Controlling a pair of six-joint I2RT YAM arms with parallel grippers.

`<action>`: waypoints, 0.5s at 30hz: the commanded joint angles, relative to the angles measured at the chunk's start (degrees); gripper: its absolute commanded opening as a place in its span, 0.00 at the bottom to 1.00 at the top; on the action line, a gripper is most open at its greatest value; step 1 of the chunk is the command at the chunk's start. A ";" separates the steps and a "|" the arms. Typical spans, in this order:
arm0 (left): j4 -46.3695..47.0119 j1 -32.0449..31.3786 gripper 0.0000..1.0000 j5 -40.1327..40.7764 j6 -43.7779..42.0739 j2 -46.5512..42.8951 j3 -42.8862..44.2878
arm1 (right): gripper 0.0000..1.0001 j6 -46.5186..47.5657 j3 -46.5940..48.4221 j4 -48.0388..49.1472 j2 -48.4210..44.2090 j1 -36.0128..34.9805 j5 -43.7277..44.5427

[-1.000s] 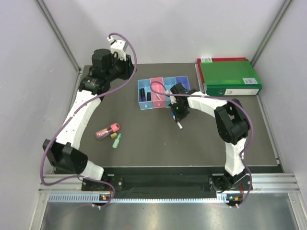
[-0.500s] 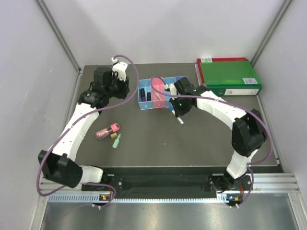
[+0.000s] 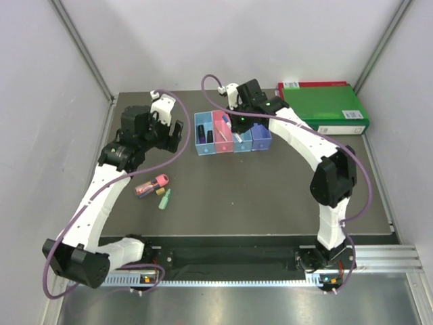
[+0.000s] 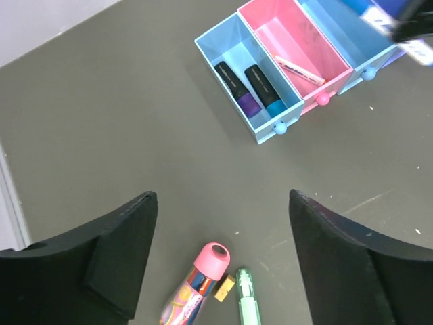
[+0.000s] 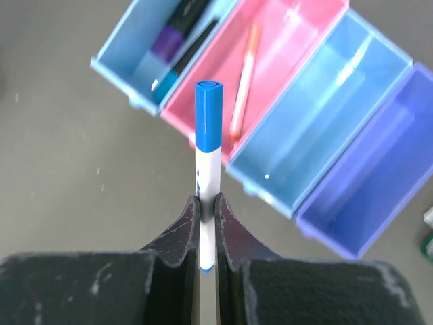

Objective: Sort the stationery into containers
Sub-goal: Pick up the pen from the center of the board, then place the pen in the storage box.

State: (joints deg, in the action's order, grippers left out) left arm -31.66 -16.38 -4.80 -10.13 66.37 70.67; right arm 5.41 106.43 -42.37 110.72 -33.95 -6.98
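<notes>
Since the earlier frames the right tool (image 3: pixel 238 128) had shifted from the open counter (image 3: pixel 270 196) in front of the boxes to a position over the container row (image 3: pixel 258 135), upper centre. The left tool (image 4: pixel 222 203) had spread its jaws wide and held nothing.

The right tool was clamped on a white pen with a blue cap (image 5: pixel 207 135). The cap projected past the fingertips, over the near edge of the pink box (image 5: pixel 291 40).

Counted:
- four boxes in the row
- two markers (image 4: pixel 235 87) in the leftmost light-blue box (image 4: pixel 230 47)
- one thin pen (image 4: pixel 298 70) in the pink box
- one pink-capped tube (image 4: pixel 203 284) and one green highlighter (image 4: pixel 247 305) loose on the counter, lower left
</notes>
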 commanded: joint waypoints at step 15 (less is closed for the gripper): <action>-2.35 0.21 0.99 -0.48 -3.49 -8.27 -3.26 | 0.00 -0.31 17.05 5.72 17.78 1.17 0.04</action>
State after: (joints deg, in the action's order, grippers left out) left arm -33.50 -16.36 -5.08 -12.80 59.66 68.99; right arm 5.37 118.67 -39.99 128.44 -33.32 -6.76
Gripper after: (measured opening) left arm 0.987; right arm 0.036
